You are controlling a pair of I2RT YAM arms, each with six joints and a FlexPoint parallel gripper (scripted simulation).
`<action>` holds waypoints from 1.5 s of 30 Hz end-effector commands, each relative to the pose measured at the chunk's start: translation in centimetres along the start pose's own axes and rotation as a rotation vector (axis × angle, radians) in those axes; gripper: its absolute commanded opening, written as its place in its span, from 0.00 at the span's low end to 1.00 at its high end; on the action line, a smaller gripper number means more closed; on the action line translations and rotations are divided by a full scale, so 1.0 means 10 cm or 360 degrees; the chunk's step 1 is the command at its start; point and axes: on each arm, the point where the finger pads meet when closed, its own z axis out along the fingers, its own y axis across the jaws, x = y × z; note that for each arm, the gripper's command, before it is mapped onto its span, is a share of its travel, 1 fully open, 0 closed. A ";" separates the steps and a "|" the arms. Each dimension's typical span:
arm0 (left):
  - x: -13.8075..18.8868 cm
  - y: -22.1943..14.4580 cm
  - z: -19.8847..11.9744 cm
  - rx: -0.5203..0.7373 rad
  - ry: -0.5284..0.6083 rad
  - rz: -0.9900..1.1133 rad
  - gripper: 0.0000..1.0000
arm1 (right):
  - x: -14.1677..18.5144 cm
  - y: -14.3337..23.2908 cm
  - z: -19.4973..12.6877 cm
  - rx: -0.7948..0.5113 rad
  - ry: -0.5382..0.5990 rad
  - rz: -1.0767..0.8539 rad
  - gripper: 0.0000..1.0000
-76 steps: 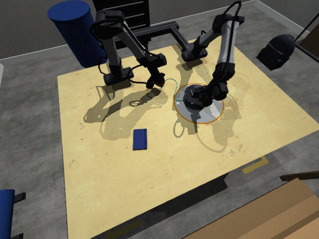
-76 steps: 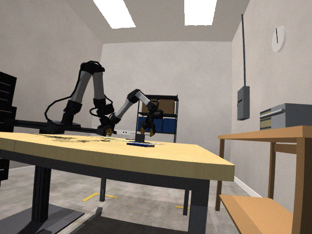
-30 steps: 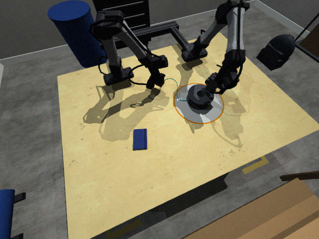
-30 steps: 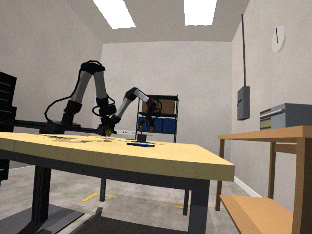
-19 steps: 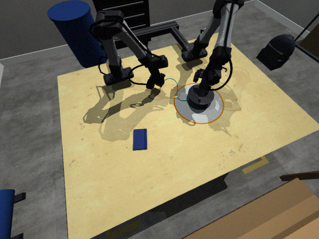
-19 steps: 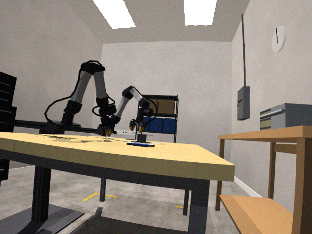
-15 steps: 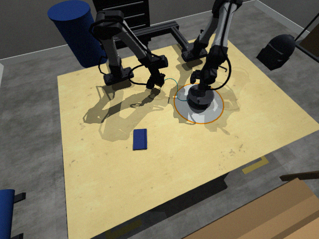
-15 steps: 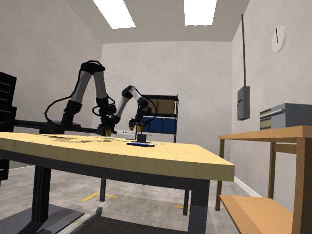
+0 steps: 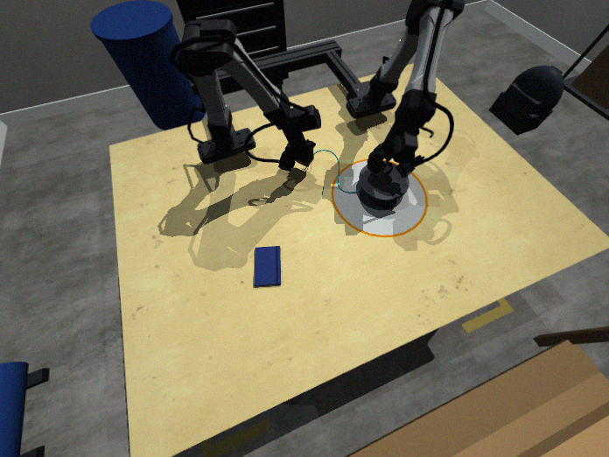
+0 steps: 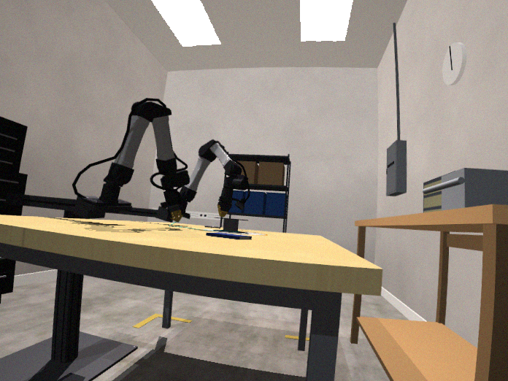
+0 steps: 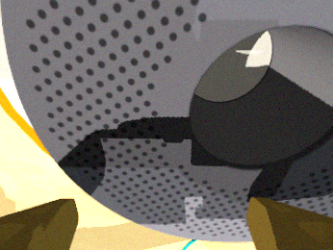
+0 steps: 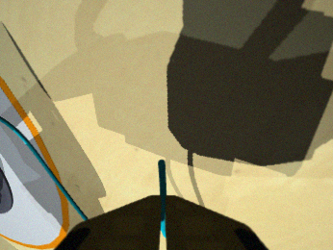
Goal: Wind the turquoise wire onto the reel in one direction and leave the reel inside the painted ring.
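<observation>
Winding is in hand: my right claw (image 9: 304,165) (image 10: 176,216) (image 12: 163,204) pinches the wire (image 9: 338,167) (image 11: 189,244) (image 12: 162,178). Left claw's (image 9: 390,169) (image 10: 222,211) (image 11: 163,212) open — next, grip and turn the reel (image 9: 382,187) (image 10: 230,224) (image 11: 120,72) (image 12: 4,192).

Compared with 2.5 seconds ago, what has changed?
In the top view, the left gripper moved from the right of the reel towards its far side. The right gripper kept the wire; the blue notebook stayed.
</observation>
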 end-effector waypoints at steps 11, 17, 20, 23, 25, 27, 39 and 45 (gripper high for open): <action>-0.07 -0.01 -0.16 0.0117 -0.0195 -0.1299 0.82 | 0.07 0.18 -0.07 -0.0055 0.0036 0.0019 0.00; -0.07 -0.02 -0.16 0.0117 -0.0195 -0.1299 0.82 | 0.06 0.17 -0.06 -0.0055 0.0036 0.0019 0.00; -0.07 -0.02 -0.13 0.0117 -0.0195 -0.1299 0.82 | 0.06 0.16 -0.06 -0.0055 0.0036 0.0020 0.00; -0.07 -0.02 -0.10 0.0117 -0.0195 -0.1299 0.82 | 0.06 0.15 -0.05 -0.0055 0.0036 0.0020 0.00; -0.07 -0.02 -0.03 0.0117 -0.0195 -0.1299 0.82 | 0.06 0.15 -0.05 -0.0055 0.0036 0.0020 0.00; -0.08 -0.02 0.06 0.0117 -0.0195 -0.1299 0.82 | 0.06 0.14 -0.05 -0.0055 0.0036 0.0020 0.00; -0.11 -0.02 0.23 0.0117 -0.0195 -0.1299 0.82 | 0.05 0.11 -0.03 -0.0055 0.0036 0.0020 0.00; -0.10 0.00 0.23 0.0117 -0.0195 -0.1299 0.79 | 0.04 0.10 -0.03 -0.0055 0.0036 0.0020 0.00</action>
